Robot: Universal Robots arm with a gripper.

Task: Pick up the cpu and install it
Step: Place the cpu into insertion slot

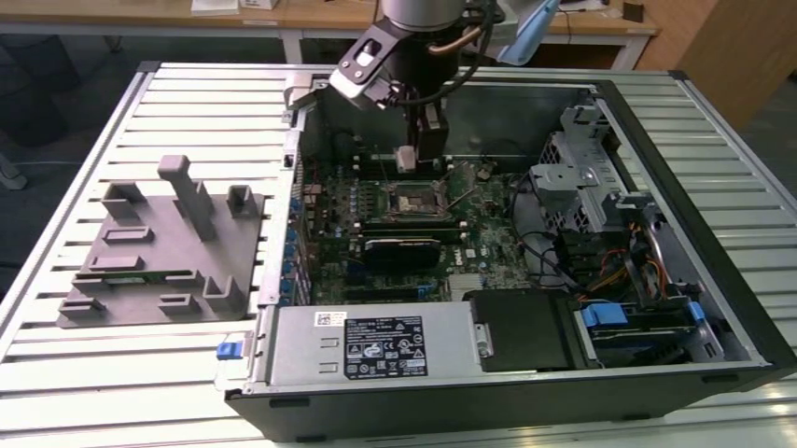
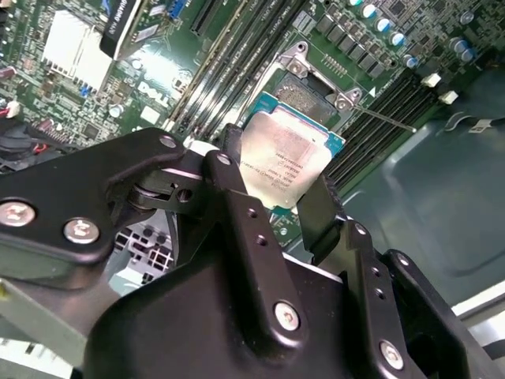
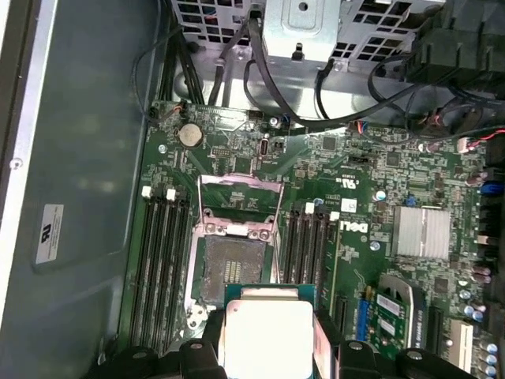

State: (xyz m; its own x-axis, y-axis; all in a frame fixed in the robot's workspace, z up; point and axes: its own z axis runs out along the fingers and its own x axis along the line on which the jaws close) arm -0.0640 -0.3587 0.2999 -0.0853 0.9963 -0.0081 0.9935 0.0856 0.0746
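Pick is done, install is not: my hand (image 2: 276,180) is clamped on the cpu (image 2: 286,162), with black fingers (image 2: 237,185) pressing two opposite edges. The chip hangs in the air inside the open computer case (image 1: 697,187), above the motherboard (image 3: 371,181). In the first wrist view the cpu (image 3: 267,332) laps over one edge of the socket (image 3: 233,264) but isn't squared over it. In the exterior view the hand (image 1: 417,154) hovers over the socket (image 1: 417,201) with a gap below. The socket shows a dark hollow centre and its metal load frame (image 3: 241,197) is flipped open, so I judge it ready to take the chip. What's left: the cpu is not seated in the socket, the frame is not closed, and my grip is not released. The grey plastic holder (image 1: 156,247) sits on the bench (image 1: 75,112), well apart from the hand, outside the case. The cpu is a small flat square with a silvery-grey metal lid, faint print on top and a teal-green board rim around it. The lid looks clean and its corners are free of the fingers. I can't tell its exact tilt or notch orientation.
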